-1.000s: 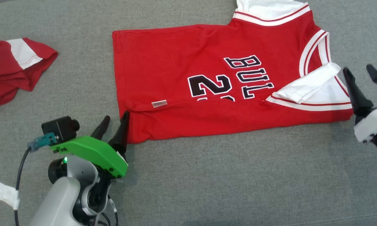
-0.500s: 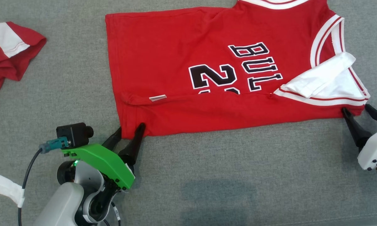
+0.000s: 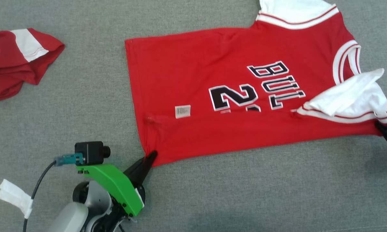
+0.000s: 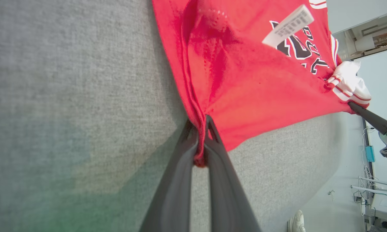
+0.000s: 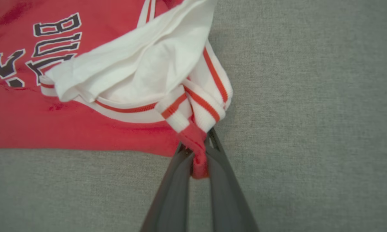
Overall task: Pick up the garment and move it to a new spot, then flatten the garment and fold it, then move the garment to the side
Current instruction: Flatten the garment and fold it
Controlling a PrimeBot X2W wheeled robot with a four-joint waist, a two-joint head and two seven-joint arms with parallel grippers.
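One red jersey [image 3: 180, 74], lettering "BUL", "2"

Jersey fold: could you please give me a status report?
Left gripper shut on jersey hem corner. Right gripper shut on shoulder corner. Other red garment apart.

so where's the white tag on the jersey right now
Head view: the tag lies low on the left of the jersey, just left of the number, above the corner held in the left jaws.

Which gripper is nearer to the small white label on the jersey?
Left. The left gripper clamps the jersey at the hem corner close to the label; the right gripper clamps the opposite corner, far from it.
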